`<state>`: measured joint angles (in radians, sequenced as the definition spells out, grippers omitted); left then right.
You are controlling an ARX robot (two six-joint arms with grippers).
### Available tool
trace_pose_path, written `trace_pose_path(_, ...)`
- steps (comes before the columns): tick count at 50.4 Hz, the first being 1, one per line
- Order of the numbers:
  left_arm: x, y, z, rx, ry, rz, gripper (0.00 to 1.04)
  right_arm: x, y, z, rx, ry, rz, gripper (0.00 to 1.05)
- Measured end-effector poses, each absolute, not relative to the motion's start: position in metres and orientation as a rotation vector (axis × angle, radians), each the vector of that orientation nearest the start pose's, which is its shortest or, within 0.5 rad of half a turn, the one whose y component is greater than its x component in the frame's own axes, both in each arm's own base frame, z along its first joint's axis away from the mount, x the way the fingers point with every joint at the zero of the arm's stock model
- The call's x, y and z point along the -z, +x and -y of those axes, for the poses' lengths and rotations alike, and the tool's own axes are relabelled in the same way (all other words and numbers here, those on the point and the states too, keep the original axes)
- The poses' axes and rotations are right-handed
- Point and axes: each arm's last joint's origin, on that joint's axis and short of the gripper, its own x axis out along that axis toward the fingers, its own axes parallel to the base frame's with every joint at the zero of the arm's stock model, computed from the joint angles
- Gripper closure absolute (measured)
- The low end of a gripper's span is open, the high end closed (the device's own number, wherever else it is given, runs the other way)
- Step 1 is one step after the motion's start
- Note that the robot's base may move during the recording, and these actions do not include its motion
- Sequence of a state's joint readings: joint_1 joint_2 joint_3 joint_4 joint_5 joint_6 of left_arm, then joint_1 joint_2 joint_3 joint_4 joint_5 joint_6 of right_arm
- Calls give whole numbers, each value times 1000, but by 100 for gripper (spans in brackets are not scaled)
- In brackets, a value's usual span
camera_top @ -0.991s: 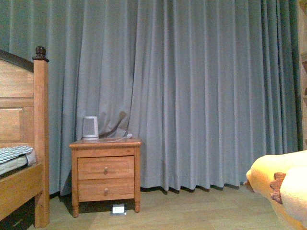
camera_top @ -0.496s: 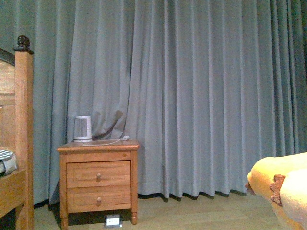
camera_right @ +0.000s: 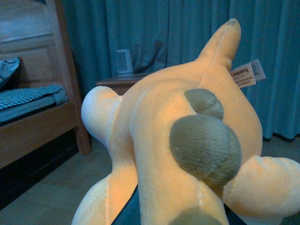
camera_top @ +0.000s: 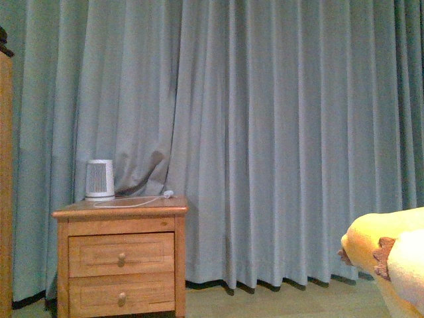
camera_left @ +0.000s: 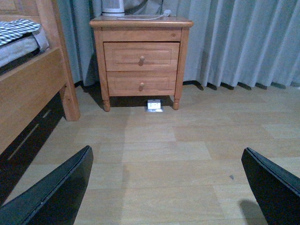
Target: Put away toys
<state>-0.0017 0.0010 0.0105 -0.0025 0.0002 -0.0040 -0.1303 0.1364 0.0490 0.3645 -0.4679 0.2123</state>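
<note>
L gripper [camera_left: 166, 151]: released, two black fingers [camera_left: 56, 192] spread wide, nothing btwn them, hanging above bare wood floor [camera_left: 197, 131]. Touching nothing.

R gripper [camera_right: 178, 219]: grasping the plush toy [camera_right: 154, 122]. Jaws mostly buried under it; only a dark sliver of finger [camera_right: 126, 213] shows beneath the body. Toy rides up off the floor, pressed close to the wrist cam. Soft orange-yellow, stubby rounded limbs, two brown fuzzy patches [camera_right: 205, 147] on the near side, white paper tag [camera_right: 247, 74] w/ red print sticking out by the tapered end that points up.

From the robot's front, the plush [camera_top: 391, 258] sits close in at approx 2 o'clock, cut off by the edge of view, jagged brown trim [camera_top: 382, 260] showing where yellow meets a paler part.

Further out, approx 10 o'clock: wooden nightstand [camera_top: 119, 258], two drawers, one round knob each, standing against the curtain. On top, a small white slatted appliance [camera_top: 99, 180] at the back, w/ a thin white cable [camera_top: 132, 200] trailing across the top. A small white box [camera_left: 154, 105] lies on the floor under the stand, btwn its front legs.

Approx 9 o'clock: wooden bed [camera_left: 33, 79] just beside the stand, checked bedding [camera_left: 18, 30] on it, dark gap below the side rail. Only its post [camera_top: 5, 165] shows from the front.

12 o'clock: grey-blue pleated curtain [camera_top: 278, 132], wall to wall, hem reaching the floor.
</note>
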Motion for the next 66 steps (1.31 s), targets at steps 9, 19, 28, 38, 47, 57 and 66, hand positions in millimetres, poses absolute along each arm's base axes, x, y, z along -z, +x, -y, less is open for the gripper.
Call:
trace_pose_path(9, -167, 97, 0, 1, -4, 7, 6, -203, 99, 0, -361, 127, 228, 98)
trace_pose_path(19, -167, 97, 0, 2, -4, 7, 6, -203, 99, 0, -362, 127, 228, 98)
trace_pose_path(28, -167, 97, 0, 1, -4, 7, 6, -203, 99, 0, -362, 127, 228, 98)
trace_pose_path(38, -167, 97, 0, 2, -4, 7, 6, -203, 99, 0, -362, 127, 229, 98)
trace_pose_path(47, -167, 97, 0, 1, -4, 7, 6, -203, 99, 0, -362, 127, 228, 98)
trace_pose_path(57, -167, 97, 0, 1, -4, 7, 6, -203, 99, 0, -362, 127, 229, 98)
trace_pose_path(66, -167, 97, 0, 1, -4, 8, 6, -203, 99, 0, -362, 127, 228, 98)
